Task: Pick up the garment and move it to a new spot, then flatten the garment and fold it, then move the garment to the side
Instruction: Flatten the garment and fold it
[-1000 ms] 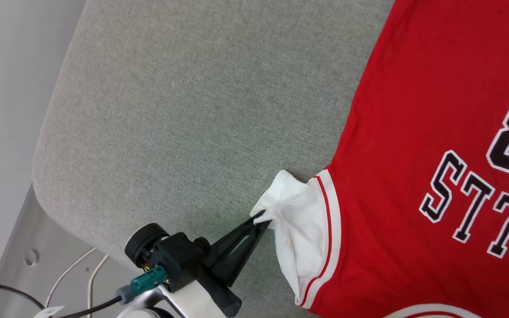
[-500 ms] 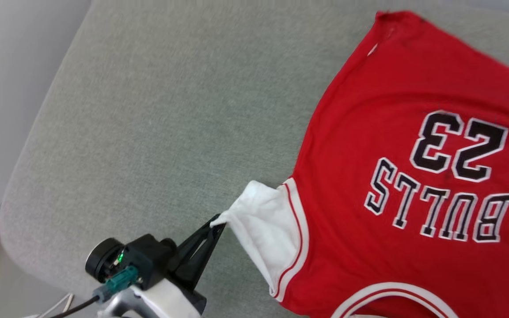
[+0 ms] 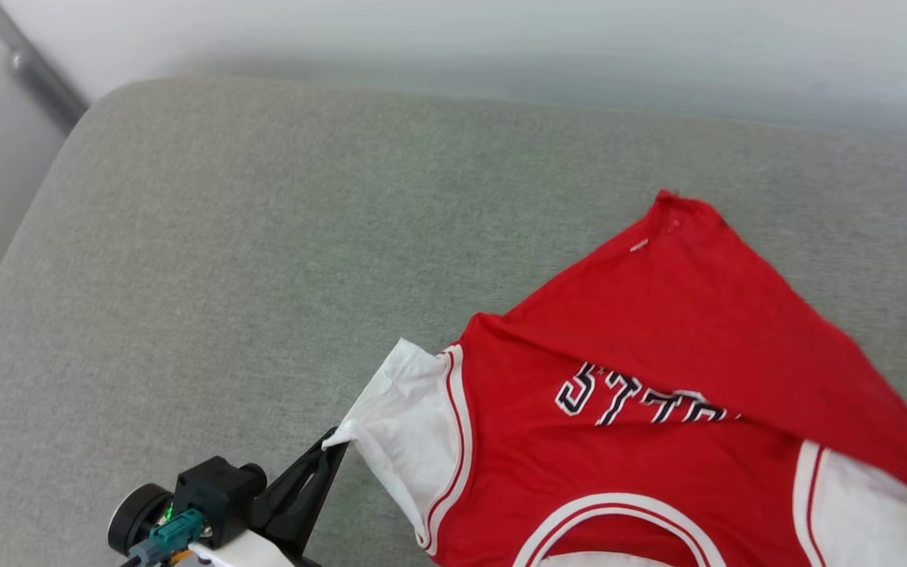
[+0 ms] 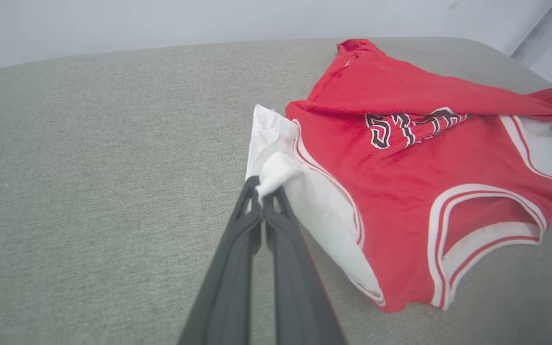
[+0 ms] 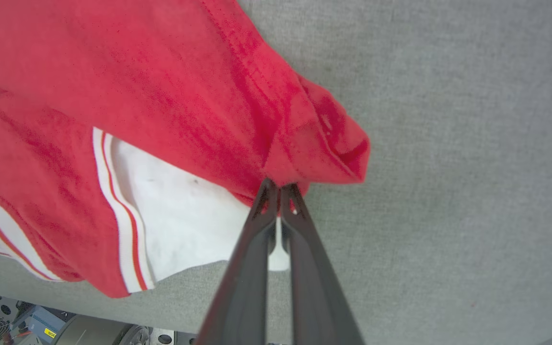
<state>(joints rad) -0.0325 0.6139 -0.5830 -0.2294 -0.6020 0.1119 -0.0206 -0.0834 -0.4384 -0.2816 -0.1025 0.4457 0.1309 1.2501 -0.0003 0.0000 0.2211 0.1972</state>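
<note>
Right, mid-fold: left gripper (image 4: pixel 261 189) clamped on shirt (image 3: pixel 627 465) sleeve (image 3: pixel 410 409), right gripper (image 5: pixel 280 184) clamped on red corner (image 5: pixel 319 143). Next: lay corner flat, then release.

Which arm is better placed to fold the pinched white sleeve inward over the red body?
Left, likely: the left gripper is shut on that sleeve of the garment; the right gripper pinches a far red corner.

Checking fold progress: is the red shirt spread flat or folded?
Partly folded: the shirt has a red flap lying diagonally over its chest lettering.
</note>
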